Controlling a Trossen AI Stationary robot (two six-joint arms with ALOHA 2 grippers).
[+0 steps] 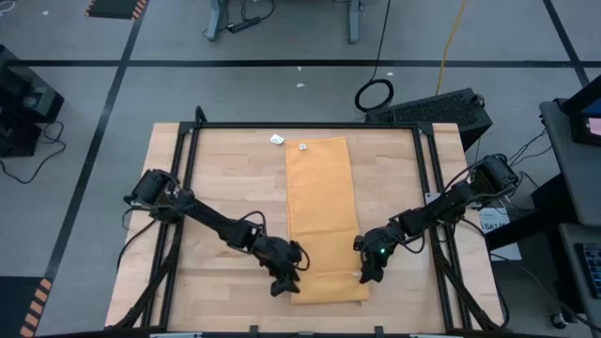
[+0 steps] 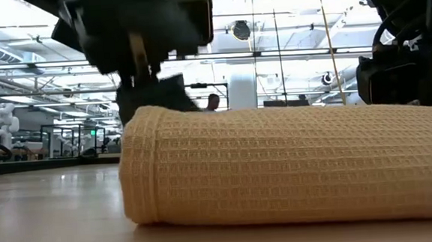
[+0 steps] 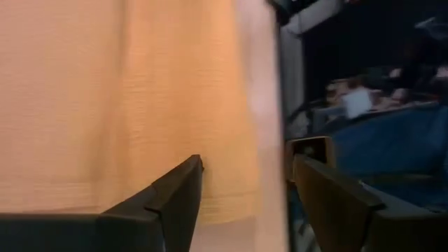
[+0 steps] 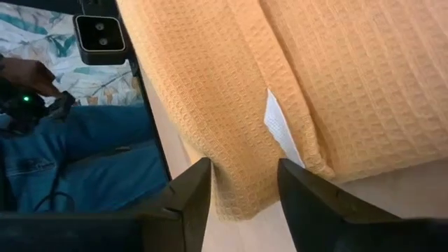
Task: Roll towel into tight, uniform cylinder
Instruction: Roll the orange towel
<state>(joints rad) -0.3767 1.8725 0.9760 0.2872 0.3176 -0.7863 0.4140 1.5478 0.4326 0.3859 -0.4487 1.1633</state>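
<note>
Towel [image 1: 321, 211]: mustard-yellow waffle cloth, laid as a long narrow strip down the middle of the wooden table [image 1: 225, 188], its near end turned over into a low roll. Left gripper [image 1: 286, 282]: at the near left corner of the towel, fingers apart, the cloth edge lying between them in the left wrist view; whether they touch the cloth cannot be told. Right gripper [image 1: 368, 268]: at the near right corner, fingers apart, with the folded corner of the cloth between them. High view only: the full length of the strip, both arms reaching in from the table's sides, a small white object [image 1: 277, 140] on the wood beside the towel's far end, a black frame [image 1: 300, 126] round the table edge, grey floor with dark tape lines, a coiled cable [image 1: 375, 95] and a black case [image 1: 432, 108] beyond the far edge. Low view only: the rolled end seen side-on as a rounded bulge [image 2: 279, 166] resting on the wood, with a lit hall with ceiling beams behind it. Right wrist view only: a white label [image 4: 281, 129] sewn at the seam of the fold, a person's blue trousers [image 4: 91, 168] beyond the table edge, and a small camera unit [image 4: 99, 31].
</note>
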